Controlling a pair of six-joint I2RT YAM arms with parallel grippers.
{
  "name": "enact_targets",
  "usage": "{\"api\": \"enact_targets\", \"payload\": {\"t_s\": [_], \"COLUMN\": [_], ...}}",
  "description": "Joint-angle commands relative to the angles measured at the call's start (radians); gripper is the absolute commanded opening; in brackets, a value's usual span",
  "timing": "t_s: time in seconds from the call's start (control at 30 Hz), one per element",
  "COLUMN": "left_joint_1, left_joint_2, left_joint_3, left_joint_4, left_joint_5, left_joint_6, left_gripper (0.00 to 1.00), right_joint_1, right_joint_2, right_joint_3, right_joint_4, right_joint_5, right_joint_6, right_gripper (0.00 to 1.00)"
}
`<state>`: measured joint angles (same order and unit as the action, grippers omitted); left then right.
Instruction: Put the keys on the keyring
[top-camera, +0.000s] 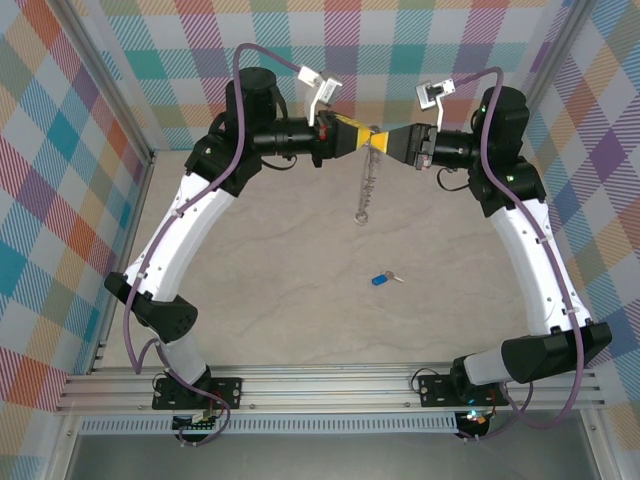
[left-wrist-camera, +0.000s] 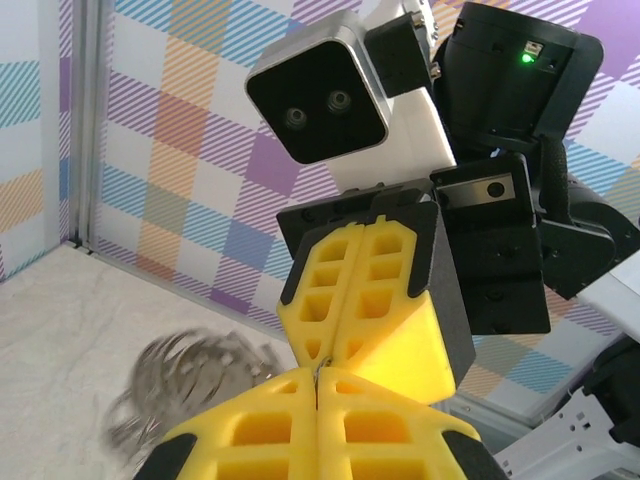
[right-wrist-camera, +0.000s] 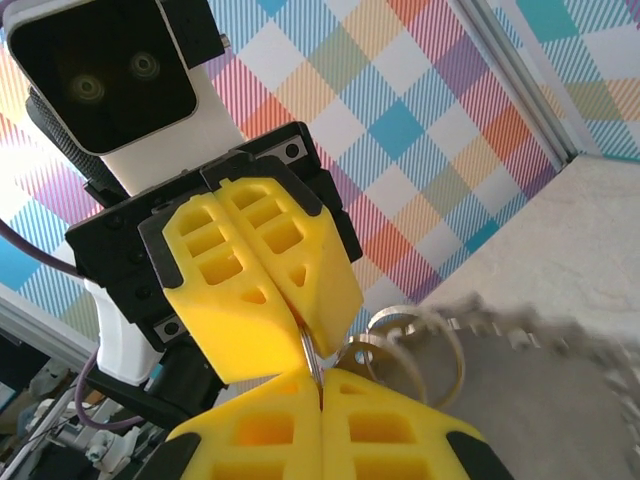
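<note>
Where the two arms meet above the far part of the bench (top-camera: 280, 300), the left gripper (top-camera: 366, 137) and the right gripper (top-camera: 384, 140) stand tip to tip, each with its yellow fingers pressed together. Both are clamped on the keyring (top-camera: 365, 180), pinching its thin silver hoop at the same spot. In the top view the hoop hangs edge-on straight down from that pinch, its small silvery loops strung along it; whether its lowest part touches the bench I cannot tell. In the wrist views the ring is a blur of loops beside the closed fingertips, with a sliver of wire in the seam between them. The key (top-camera: 381, 279), blue-headed with a short silver blade, lies flat on the bench well apart from both grippers, nearer the arm bases and slightly right of the hanging ring
</note>
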<state>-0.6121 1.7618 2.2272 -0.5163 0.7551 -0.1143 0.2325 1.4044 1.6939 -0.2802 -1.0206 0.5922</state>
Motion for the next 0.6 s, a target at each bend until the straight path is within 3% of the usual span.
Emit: {"api": "enact_targets", "payload": {"t_s": [0.0, 0.17, 0.4, 0.57], "left_joint_1": [-0.002, -0.001, -0.001, -0.002], "left_joint_2": [-0.011, -0.044, -0.162, -0.226], "left_joint_3": [0.035, 0.018, -0.189, -0.301], "left_joint_4": [0.068, 0.077, 0.289, 0.402], "left_joint_5": [-0.037, -0.184, -0.374, -0.428], "left_joint_6": [-0.043, -0.113, -0.293, -0.395], "left_gripper": [0.16, 0.44, 0.61, 0.67], "right_joint_1": [-0.001, -0.001, -0.001, 0.0], "right_joint_2": [-0.036, -0.074, -0.098, -0.099], "right_joint_3": [-0.028, -0.096, -0.148, -0.152], "right_joint_4": [0.077, 0.221, 0.384, 0.451], "right_joint_5": [0.064, 0.151, 0.243, 0.266], "right_joint_6": [0.033, 0.132, 0.254, 0.305], "right_gripper": [0.0, 0.0, 0.0, 0.0]}}
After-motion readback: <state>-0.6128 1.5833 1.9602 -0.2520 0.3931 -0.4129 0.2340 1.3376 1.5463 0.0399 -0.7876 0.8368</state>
